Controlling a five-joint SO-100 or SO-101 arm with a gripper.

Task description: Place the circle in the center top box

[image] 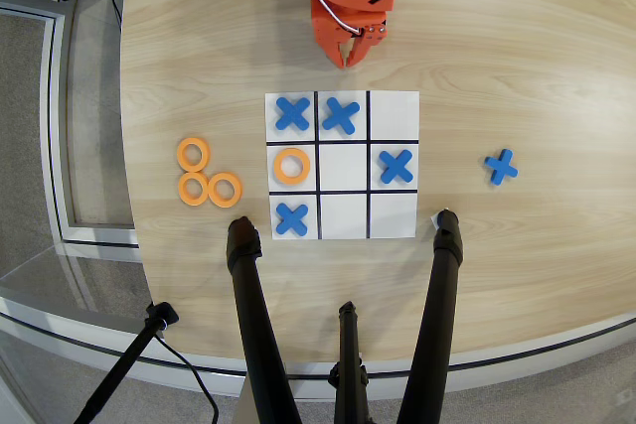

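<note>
1. Up at the top centre of the overhead view, the orange plastic robot arm is folded over the light wooden table point(517, 67), and its pincer point(351, 55) points down-frame with its tips pressed nearly together and nothing between them.
2. Just below the pincer, apart from it, lies the white square board with black grid lines point(394, 106).
3. Blue plastic X-shaped crosses sit in the upper-left cell point(291, 113), the upper-middle cell point(340, 116), the middle-right cell point(396, 166) and the lower-left cell point(290, 218).
4. One flat orange plastic ring point(290, 166) lies in the middle-left cell.
5. The lower-middle cell point(344, 215), in the row with a single cross, is bare white.
6. Left of the board, three more orange rings point(225, 190) lie clustered and touching on the table.
7. Well to the right of the board rests a spare blue cross point(501, 167).
8. Black tripod legs point(256, 325) rise from the bottom edge.
</note>
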